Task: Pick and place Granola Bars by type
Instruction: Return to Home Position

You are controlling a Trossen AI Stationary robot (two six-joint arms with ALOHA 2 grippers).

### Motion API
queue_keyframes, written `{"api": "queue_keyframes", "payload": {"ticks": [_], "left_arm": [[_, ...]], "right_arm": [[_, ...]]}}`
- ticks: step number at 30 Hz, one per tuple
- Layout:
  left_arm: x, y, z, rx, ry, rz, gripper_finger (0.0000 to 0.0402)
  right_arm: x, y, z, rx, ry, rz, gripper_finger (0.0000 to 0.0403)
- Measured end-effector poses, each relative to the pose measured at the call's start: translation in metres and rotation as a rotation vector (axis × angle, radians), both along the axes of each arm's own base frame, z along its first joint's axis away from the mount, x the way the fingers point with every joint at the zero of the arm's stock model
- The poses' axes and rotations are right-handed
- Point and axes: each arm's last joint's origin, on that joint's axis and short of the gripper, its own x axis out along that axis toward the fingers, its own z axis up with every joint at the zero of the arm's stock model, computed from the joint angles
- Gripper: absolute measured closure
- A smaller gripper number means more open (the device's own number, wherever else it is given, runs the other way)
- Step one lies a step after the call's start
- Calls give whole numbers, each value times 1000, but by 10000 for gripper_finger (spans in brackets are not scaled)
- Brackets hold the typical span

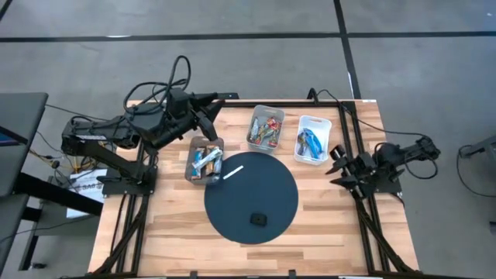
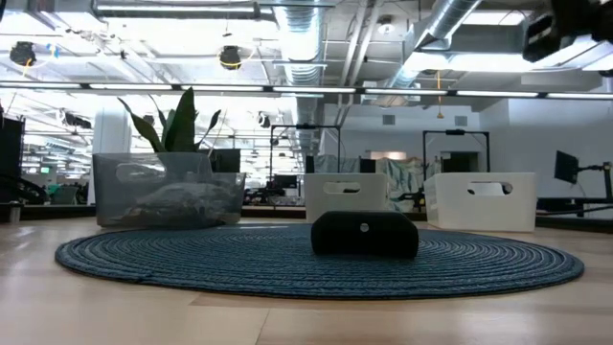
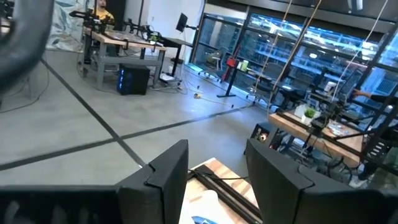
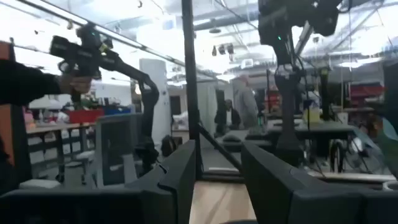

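Hovering near the dark bin of Granola Bars, left tool spread; right tool partly shut

**Surface and material notes**

Table: light wood planks, smooth, with a soft satin sheen in the low view.

Round mat: dark blue woven cord laid in concentric ribs, matt and coarse.

Dark bin: smoky see-through plastic, glossy walls.

Two white bins: smooth plastic, the walls look opaque in the low view.

Granola Bars: shiny foil-like wrappers that catch the light.

Black block: matt, rounded edges, one small bright dot on its face.

White stick: plain matt white; material cannot be told.

Left gripper and right gripper: fingers dark, matt, smooth, plastic-looking.
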Motion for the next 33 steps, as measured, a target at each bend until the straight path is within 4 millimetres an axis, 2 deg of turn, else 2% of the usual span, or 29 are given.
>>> {"api": "queue_keyframes", "payload": {"ticks": [4, 7, 13, 22, 26, 29, 33], "left_arm": [[0, 0, 0, 6, 6, 2, 248], [0, 0, 0, 5, 9, -11, 248], [2, -2, -2, -8, 10, -107, 248], [4, -6, -4, -61, 11, -263, 248], [5, -10, -7, -44, 58, -412, 248], [9, -13, -18, -62, 116, -556, 248], [9, -22, -48, -83, 186, -685, 248]], "right_arm": [[6, 1, -19, 2, 50, -16, 281], [8, 0, -25, -11, 95, -27, 281], [11, -1, -45, -74, 288, -41, 281], [11, -3, -46, -128, 313, -72, 281], [11, -3, -46, -126, 315, -71, 281], [11, -3, -46, -77, 330, -62, 281], [11, -3, -46, 15, 359, -44, 281]]}}
